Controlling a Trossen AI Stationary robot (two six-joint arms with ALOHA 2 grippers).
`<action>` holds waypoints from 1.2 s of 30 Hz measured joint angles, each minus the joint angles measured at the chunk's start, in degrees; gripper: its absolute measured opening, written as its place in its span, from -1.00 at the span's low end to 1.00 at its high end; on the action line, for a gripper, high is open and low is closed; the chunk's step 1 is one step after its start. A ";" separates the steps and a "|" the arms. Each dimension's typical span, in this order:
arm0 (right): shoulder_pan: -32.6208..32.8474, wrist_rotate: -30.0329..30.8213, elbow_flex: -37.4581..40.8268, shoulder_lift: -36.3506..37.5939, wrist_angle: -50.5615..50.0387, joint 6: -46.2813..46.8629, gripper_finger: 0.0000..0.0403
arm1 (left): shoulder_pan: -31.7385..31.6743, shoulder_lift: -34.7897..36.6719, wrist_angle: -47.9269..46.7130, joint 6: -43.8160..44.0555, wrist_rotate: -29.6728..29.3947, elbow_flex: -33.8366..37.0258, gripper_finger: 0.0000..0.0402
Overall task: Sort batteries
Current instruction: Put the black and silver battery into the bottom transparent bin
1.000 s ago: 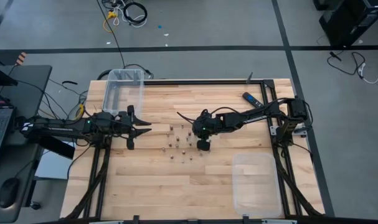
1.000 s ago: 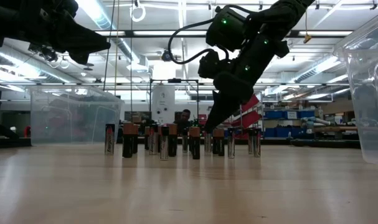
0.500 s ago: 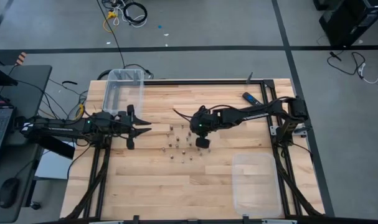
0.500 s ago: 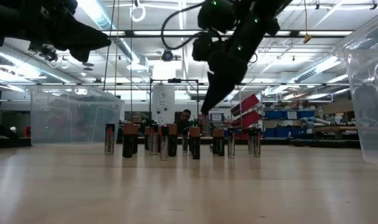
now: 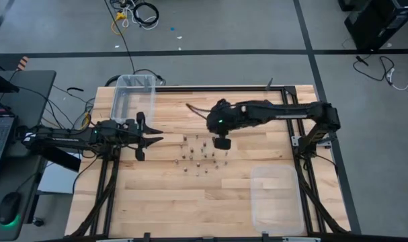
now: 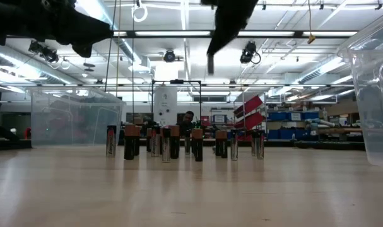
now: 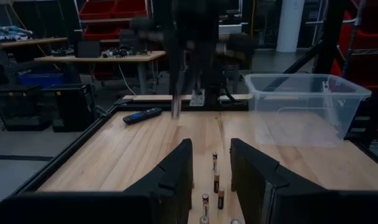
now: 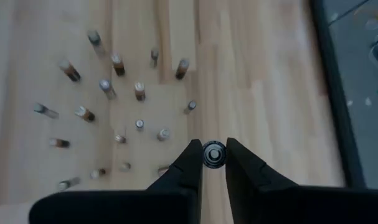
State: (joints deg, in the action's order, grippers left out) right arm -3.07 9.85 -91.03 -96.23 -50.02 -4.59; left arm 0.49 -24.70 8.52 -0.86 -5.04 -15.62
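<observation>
Left gripper (image 5: 152, 136) hovers spread at the counter's (image 5: 257, 195) left, beside a clear bin (image 5: 132, 97). Batteries (image 5: 194, 153) stand clustered mid-counter. Above them, right gripper (image 8: 213, 163) pinches one battery (image 8: 213, 154), lifted clear.

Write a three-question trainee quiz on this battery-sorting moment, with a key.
1. True or false: the right gripper holds a battery between its fingers, lifted above the cluster of standing batteries.
2. Which arm waits at the table's edge beside the clear bin? A) left B) right
3. Fill in: in the low view, the batteries on the table stand ____.

Key: 1 true. 2 A; the left gripper hovers there, fingers apart and empty. 3 upright.
</observation>
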 joint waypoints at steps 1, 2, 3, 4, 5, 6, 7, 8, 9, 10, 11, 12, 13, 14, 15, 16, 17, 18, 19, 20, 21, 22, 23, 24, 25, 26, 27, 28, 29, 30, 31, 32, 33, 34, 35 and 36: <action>0.02 -0.01 -0.42 1.51 -1.36 0.85 -0.79 | 0.00 0.00 0.15 0.09 0.00 0.00 -0.47; 0.02 0.01 -0.65 3.09 -2.70 2.29 -0.79 | 0.00 0.01 0.62 0.26 0.00 0.00 -0.47; 0.00 -0.01 -0.67 4.86 -3.62 4.03 -0.79 | 0.00 -0.01 1.38 0.28 0.00 0.00 -0.47; 0.16 0.02 -0.68 6.58 -4.52 6.05 -0.79 | 0.00 0.02 2.08 0.26 0.00 0.00 -0.47; 0.50 0.02 -0.68 8.41 -5.27 8.33 -0.79 | 0.00 0.02 2.73 0.18 0.00 0.00 -0.47; 1.00 0.00 -0.69 10.28 -5.88 10.51 -0.79 | 0.00 0.00 3.45 -0.11 -0.02 0.00 -0.47; 1.81 -0.13 -0.69 12.01 -6.55 12.50 -0.79 | 0.00 0.01 4.04 -0.28 0.00 0.00 -0.47; 2.86 -0.38 -0.71 13.68 -7.07 14.15 -0.79 | 0.00 0.02 4.56 -0.44 0.00 0.00 -0.47; 4.25 -0.68 -0.74 15.28 -7.67 15.38 -0.79 | 0.00 0.02 4.95 -0.65 -0.01 0.00 -0.47; 5.73 -1.05 -0.78 16.59 -8.45 16.37 -0.79 | 0.00 0.02 5.29 -0.98 -0.02 0.00 -0.47; 7.22 -1.95 -0.76 17.85 -9.31 16.86 -0.79 | 0.00 0.02 5.52 -1.33 -0.02 0.00 -0.47; 8.94 -2.67 -0.76 19.10 -10.56 17.81 -0.79 | 0.00 0.02 5.71 -1.46 -0.03 0.00 -0.47; 10.73 -2.96 -0.76 20.30 -11.53 19.65 -0.80 | 0.00 0.01 6.00 -1.51 -0.12 0.00 -0.47; 12.75 -2.86 -0.76 21.47 -12.26 22.15 -0.81 | 0.00 -0.01 6.34 -1.51 -0.31 0.00 -0.47; 14.99 -2.13 -0.76 22.45 -13.10 25.39 -0.83 | 0.00 0.02 6.85 -1.49 -0.31 0.00 -0.47; 17.33 -1.28 -0.72 23.18 -13.94 29.01 -0.86 | 0.00 0.02 7.39 -1.49 -0.35 0.00 -0.47; 19.78 -0.59 -0.39 23.70 -14.46 32.54 -0.88 | 0.00 0.02 7.82 -1.50 -0.43 0.00 -0.47; 22.10 -0.14 0.17 24.02 -15.12 36.34 -0.90 | 0.00 0.02 8.32 -1.50 -0.44 0.00 -0.47; 24.27 0.27 0.73 24.07 -16.05 40.45 -0.90 | 0.00 0.01 8.78 -1.50 -0.47 0.00 -0.47; 26.50 0.57 1.26 24.07 -17.13 44.92 -0.90 | 0.00 0.02 9.14 -1.50 -0.59 0.00 -0.47; 28.49 0.84 1.62 24.07 -18.12 48.86 -0.90 | 0.00 0.02 9.59 -1.52 -0.98 0.00 -0.47; 30.40 1.63 1.87 24.07 -18.78 52.56 -0.90 | 0.00 0.02 10.05 -1.57 -1.34 0.00 -0.47; 32.12 2.43 2.15 24.19 -19.24 55.58 -0.90 | 0.00 0.02 10.29 -1.66 -1.69 0.00 -0.47; 33.62 2.69 2.44 24.28 -19.85 58.35 -0.90 | 0.00 0.02 10.43 -1.70 -2.12 0.00 -0.47; 34.96 2.73 2.74 24.30 -20.53 61.40 -0.90 | 0.00 0.02 10.56 -1.70 -2.68 0.00 -0.47; 36.33 2.70 3.03 24.23 -20.95 64.34 -0.90 | 0.00 0.00 10.71 -1.70 -2.84 0.00 -0.47; 37.53 2.70 3.33 24.15 -21.02 66.76 -0.90 | 0.00 0.00 11.09 -1.79 -2.99 0.00 -0.47; 38.48 2.70 3.60 24.13 -20.96 68.63 -0.90 | 0.00 0.01 11.57 -1.98 -3.04 0.00 -0.47; 39.30 2.72 3.95 24.13 -20.98 70.31 -0.89 | 0.00 0.02 11.90 -2.13 -3.11 0.00 -0.47; 39.99 2.66 4.44 24.22 -20.98 72.62 -0.89 | 0.00 0.02 12.21 -2.28 -3.33 0.00 -0.47; 40.57 2.23 5.11 24.24 -20.98 75.32 -0.88 | 0.00 -0.01 12.67 -2.44 -3.55 0.00 -0.47; 41.09 1.33 5.93 24.24 -21.01 78.03 -0.87 | 0.00 -0.01 13.22 -2.60 -3.94 0.00 -0.47; 41.77 0.21 6.80 24.19 -20.98 80.12 -0.86 | 0.00 0.01 13.68 -2.60 -4.29 0.00 -0.47; 42.55 -0.38 7.98 24.18 -20.98 81.74 -0.86 | 0.00 0.02 14.10 -2.60 -4.60 0.00 -0.47; 43.38 -0.80 9.27 24.18 -21.01 82.94 -0.86 | 0.00 0.02 14.45 -2.60 -5.08 0.00 -0.47; 44.21 -1.23 10.64 24.18 -21.01 83.92 -0.85 | 0.00 0.02 14.46 -2.60 -5.57 0.00 -0.47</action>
State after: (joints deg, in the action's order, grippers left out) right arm 41.14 8.63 -80.40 -72.05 -71.03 79.32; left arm 0.49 -24.69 22.98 -3.46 -10.61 -15.62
